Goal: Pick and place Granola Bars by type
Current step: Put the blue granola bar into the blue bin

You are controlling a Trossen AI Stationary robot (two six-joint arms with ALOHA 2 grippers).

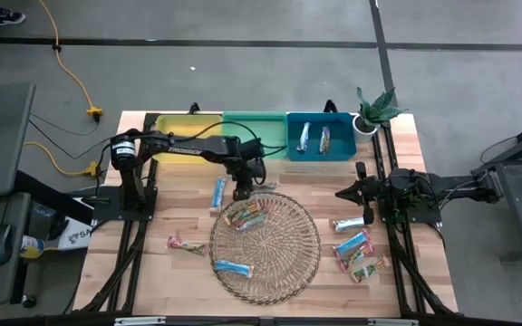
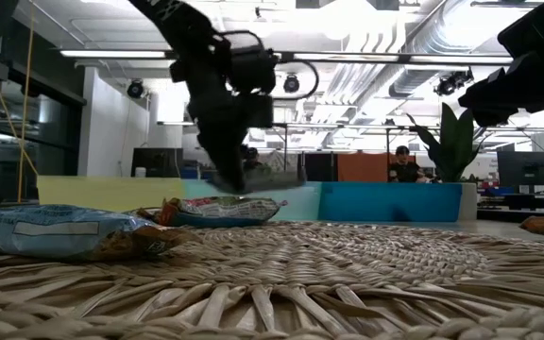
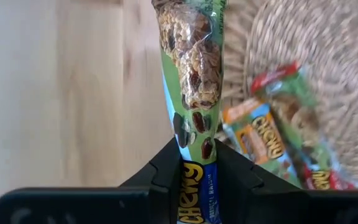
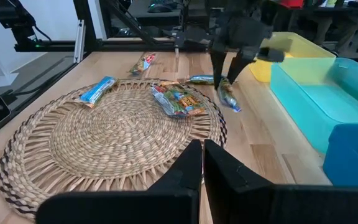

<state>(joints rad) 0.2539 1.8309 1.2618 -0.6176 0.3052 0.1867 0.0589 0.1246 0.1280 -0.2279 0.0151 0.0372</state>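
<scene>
Left gripper [image 1: 242, 192] grasping a green-wrapped granola bar [image 3: 190, 74] at the wicker tray's [image 1: 297, 263] far edge.

The left gripper's fingers [image 3: 166, 171] are clenching the bar by one end, the rest sticking out past them above the wooden table [image 1: 170, 272], just beside the tray rim. Two red-and-orange bars [image 1: 246, 216] are lying on the tray near it, a blue bar [image 1: 232, 267] on the tray's near side. Two silvery bars [image 1: 314, 139] are sitting in the blue bin [image 1: 343, 152]. The right gripper [image 4: 202, 155] is waiting clenched and empty at the table's right side, by more bars [image 1: 356, 252].
</scene>
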